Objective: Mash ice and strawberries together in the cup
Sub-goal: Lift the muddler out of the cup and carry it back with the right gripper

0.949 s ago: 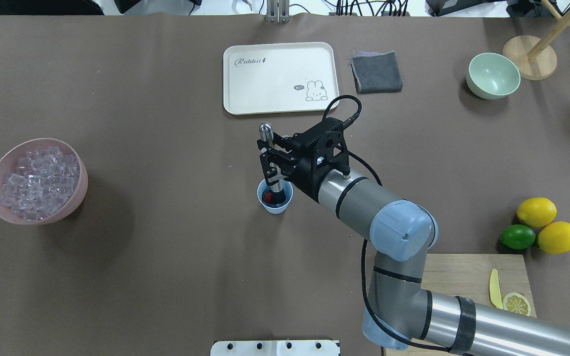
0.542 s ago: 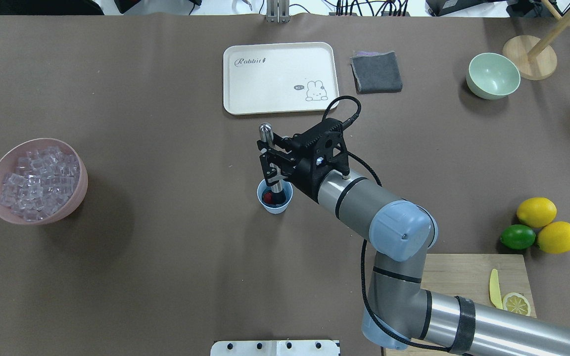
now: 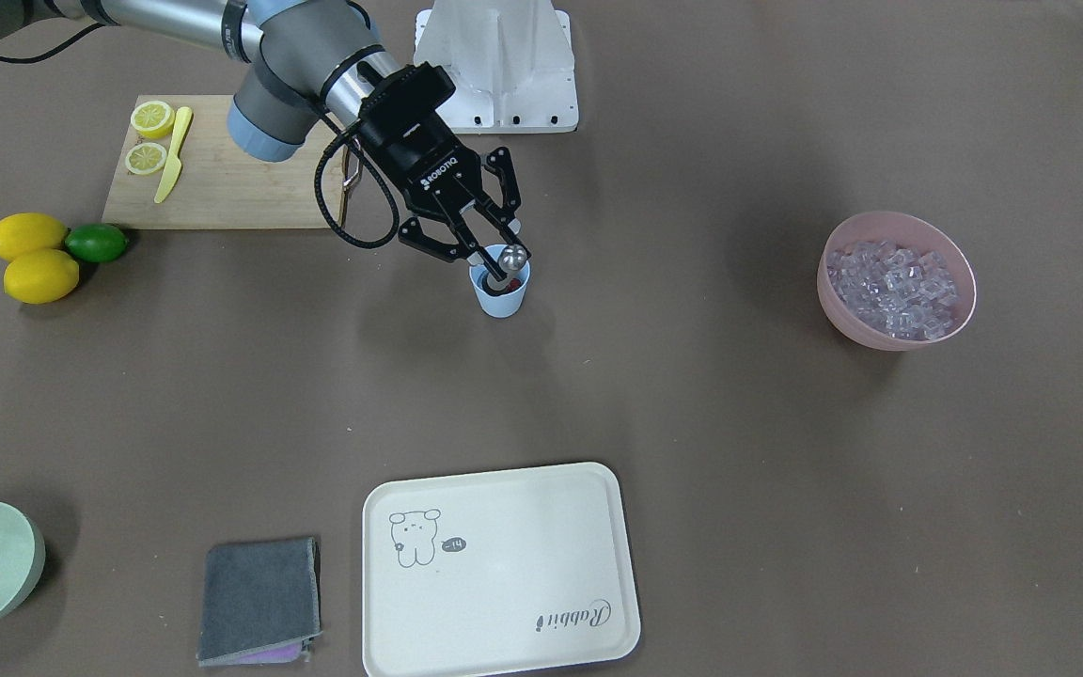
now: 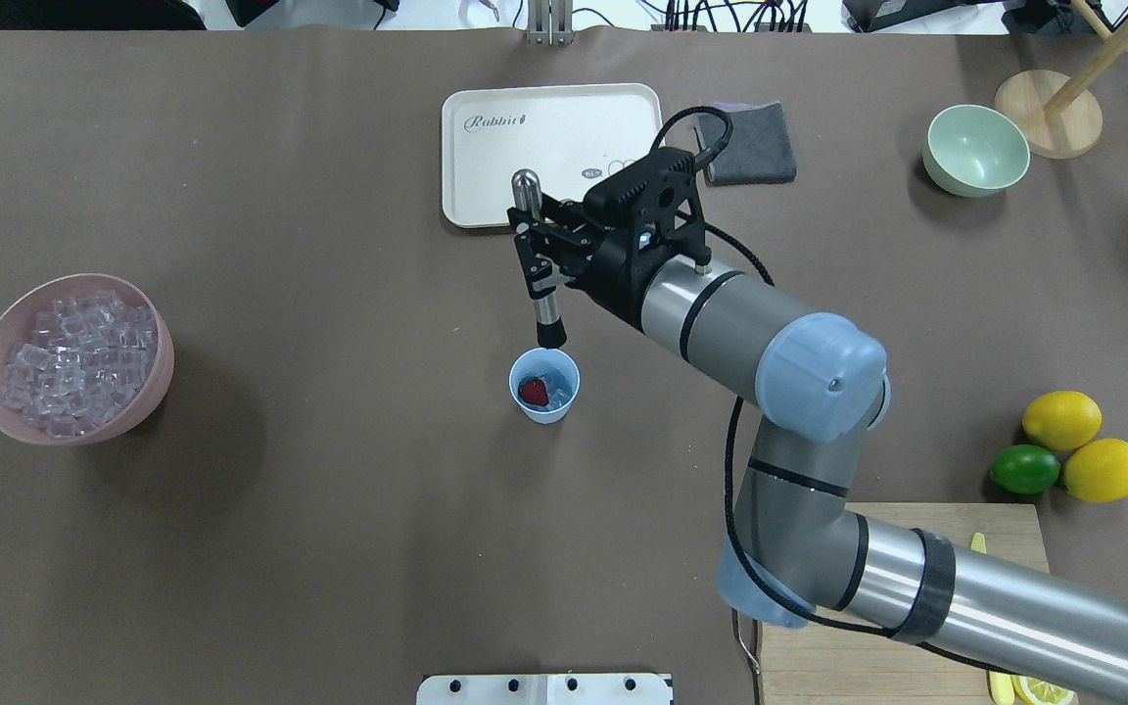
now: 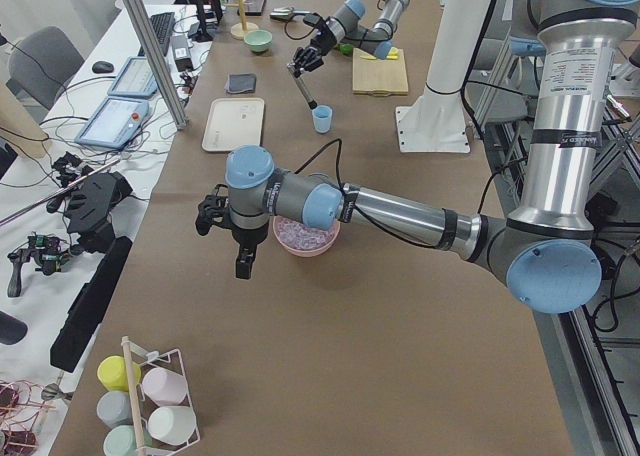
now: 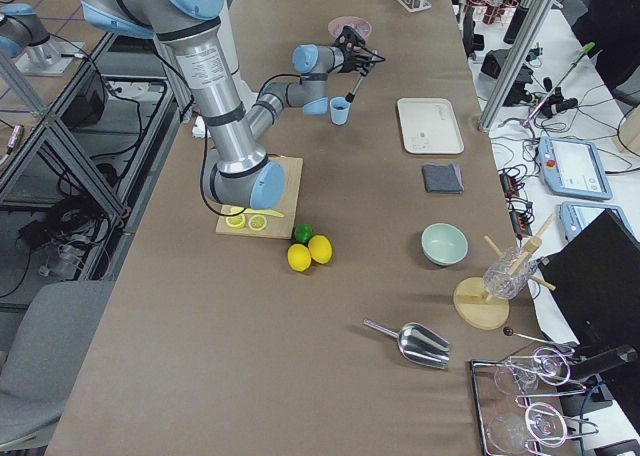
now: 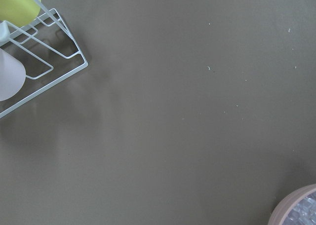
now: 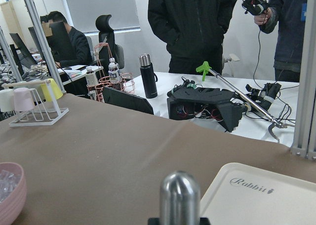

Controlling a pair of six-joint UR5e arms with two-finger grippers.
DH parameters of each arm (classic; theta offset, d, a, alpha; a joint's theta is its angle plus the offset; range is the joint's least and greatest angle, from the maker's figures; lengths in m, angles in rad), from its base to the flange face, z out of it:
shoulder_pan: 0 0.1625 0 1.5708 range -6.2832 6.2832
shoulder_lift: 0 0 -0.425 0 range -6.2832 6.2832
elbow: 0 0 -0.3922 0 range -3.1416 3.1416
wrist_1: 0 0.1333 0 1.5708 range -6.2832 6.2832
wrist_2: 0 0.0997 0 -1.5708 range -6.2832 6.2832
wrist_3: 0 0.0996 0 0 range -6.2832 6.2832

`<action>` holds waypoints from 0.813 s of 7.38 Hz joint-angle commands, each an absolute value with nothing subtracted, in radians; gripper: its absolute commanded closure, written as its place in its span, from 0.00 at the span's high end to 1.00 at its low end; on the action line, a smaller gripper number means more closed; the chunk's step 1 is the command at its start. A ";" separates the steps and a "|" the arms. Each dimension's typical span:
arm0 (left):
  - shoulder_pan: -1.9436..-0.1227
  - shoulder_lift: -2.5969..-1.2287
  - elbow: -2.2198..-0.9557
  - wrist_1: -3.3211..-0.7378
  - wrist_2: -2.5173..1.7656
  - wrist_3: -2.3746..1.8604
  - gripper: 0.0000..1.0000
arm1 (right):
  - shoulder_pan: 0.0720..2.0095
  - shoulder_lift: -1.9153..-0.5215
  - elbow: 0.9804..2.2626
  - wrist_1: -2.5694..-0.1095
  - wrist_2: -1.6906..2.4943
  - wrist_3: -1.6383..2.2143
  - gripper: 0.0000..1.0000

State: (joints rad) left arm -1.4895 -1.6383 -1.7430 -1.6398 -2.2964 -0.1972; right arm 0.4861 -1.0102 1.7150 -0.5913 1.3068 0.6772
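One red strawberry (image 4: 532, 392) sits in the light-blue plastic cup (image 4: 547, 415), under the silver metal masher (image 4: 548, 318) clamped in the right jaws; left jaws, empty.

A brown table (image 4: 231, 548) fills the middle. Beside it runs a cluttered white desk (image 6: 610, 106), past an aluminium post (image 6: 520, 51). A grey chair (image 6: 50, 376) stands off one corner.

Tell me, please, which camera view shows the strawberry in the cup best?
The overhead exterior view: the strawberry lies uncovered inside the cup, beside ice. The front-facing view shows at most a red sliver behind the muddler. Both side views show just the cup's outside; the wrist views miss it.
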 commanded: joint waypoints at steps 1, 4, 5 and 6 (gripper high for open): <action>-1.491 -1.635 -1.750 -1.640 -2.296 -0.202 0.97 | 0.595 -1.022 1.798 -0.783 1.432 0.724 0.00; -1.489 -1.638 -1.746 -1.640 -2.293 -0.204 0.97 | 0.746 -1.074 1.793 -0.978 1.703 0.934 0.00; -1.489 -1.640 -1.740 -1.640 -2.293 -0.204 0.97 | 0.817 -1.095 1.789 -1.064 1.827 0.934 0.00; -1.488 -1.644 -1.721 -1.640 -2.295 -0.203 0.97 | 0.877 -1.130 1.764 -1.107 1.939 0.925 0.00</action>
State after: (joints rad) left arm -1.4891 -1.6408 -1.7373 -1.6398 -2.2937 -0.2036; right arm 0.7958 -1.0933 1.7847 -1.0309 1.7899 0.9263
